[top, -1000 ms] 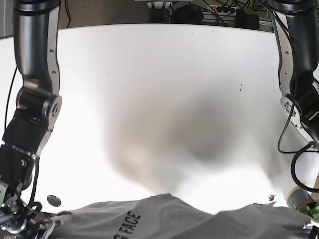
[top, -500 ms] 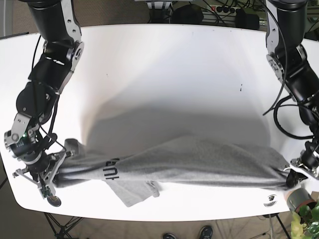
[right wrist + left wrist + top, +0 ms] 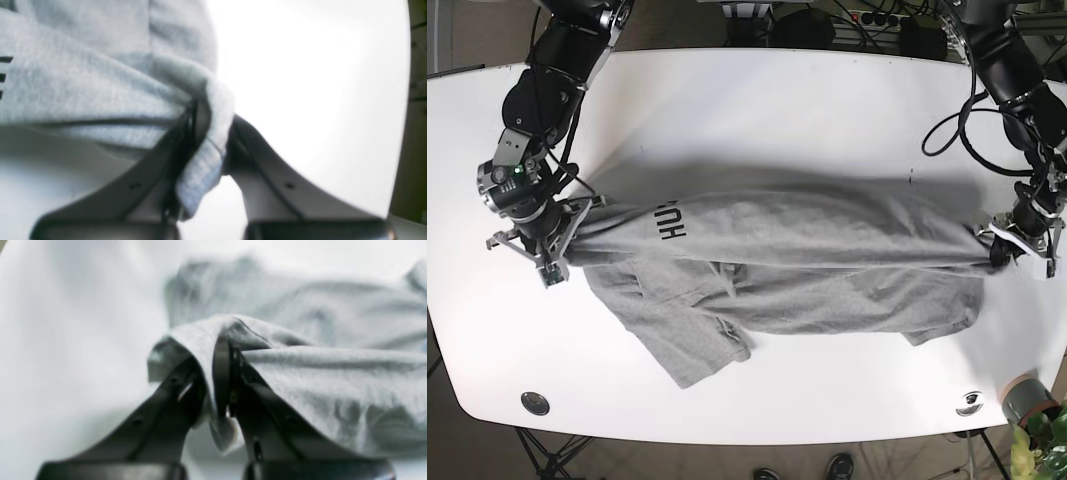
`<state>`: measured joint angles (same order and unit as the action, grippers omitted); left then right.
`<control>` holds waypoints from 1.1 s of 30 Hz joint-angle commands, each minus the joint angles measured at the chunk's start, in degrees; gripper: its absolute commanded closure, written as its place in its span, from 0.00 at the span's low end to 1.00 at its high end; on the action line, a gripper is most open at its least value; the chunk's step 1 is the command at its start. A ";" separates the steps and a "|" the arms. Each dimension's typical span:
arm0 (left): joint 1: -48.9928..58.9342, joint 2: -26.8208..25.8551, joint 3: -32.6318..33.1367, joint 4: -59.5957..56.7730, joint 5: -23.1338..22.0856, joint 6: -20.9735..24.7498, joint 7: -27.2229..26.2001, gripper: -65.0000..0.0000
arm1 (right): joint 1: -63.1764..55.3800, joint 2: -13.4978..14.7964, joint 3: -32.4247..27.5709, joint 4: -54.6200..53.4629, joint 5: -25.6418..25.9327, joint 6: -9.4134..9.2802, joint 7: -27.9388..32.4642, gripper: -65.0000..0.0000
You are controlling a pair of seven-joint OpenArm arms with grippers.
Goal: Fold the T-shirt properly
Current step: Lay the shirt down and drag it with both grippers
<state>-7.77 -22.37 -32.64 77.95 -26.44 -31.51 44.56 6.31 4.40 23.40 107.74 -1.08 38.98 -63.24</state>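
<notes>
In the left wrist view I see my left gripper [image 3: 223, 386] clamped on a bunched fold of the grey T-shirt [image 3: 333, 380], over the white desk [image 3: 66, 340]. In the right wrist view my right gripper [image 3: 206, 150] pinches a ribbed hem of the shirt. From the base view the T-shirt [image 3: 807, 270] stretches across the desk's middle between both grippers, its lower layer lying flat toward the near edge.

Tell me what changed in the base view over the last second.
Both arms carried the T-shirt away from the near table edge toward the middle, stretched between the right gripper and left gripper. More cloth now lies flat. Both jaws stayed clamped on the fabric.
</notes>
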 commanded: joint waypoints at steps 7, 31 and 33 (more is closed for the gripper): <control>5.09 -1.32 -1.25 1.65 -1.30 -0.27 -1.79 1.00 | -4.59 -1.46 3.81 2.89 0.60 -0.17 1.22 0.97; 12.47 2.72 -12.59 1.65 -1.21 -6.16 -1.79 1.00 | -17.51 -2.78 6.71 2.98 4.91 1.02 4.74 0.97; 12.39 3.25 -13.91 1.65 -1.04 -8.19 -1.79 1.00 | -18.57 -2.78 9.53 2.98 8.16 1.02 4.91 0.97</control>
<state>5.26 -18.17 -45.89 78.41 -26.65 -38.15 43.97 -12.14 0.80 30.79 109.30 5.87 40.14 -58.89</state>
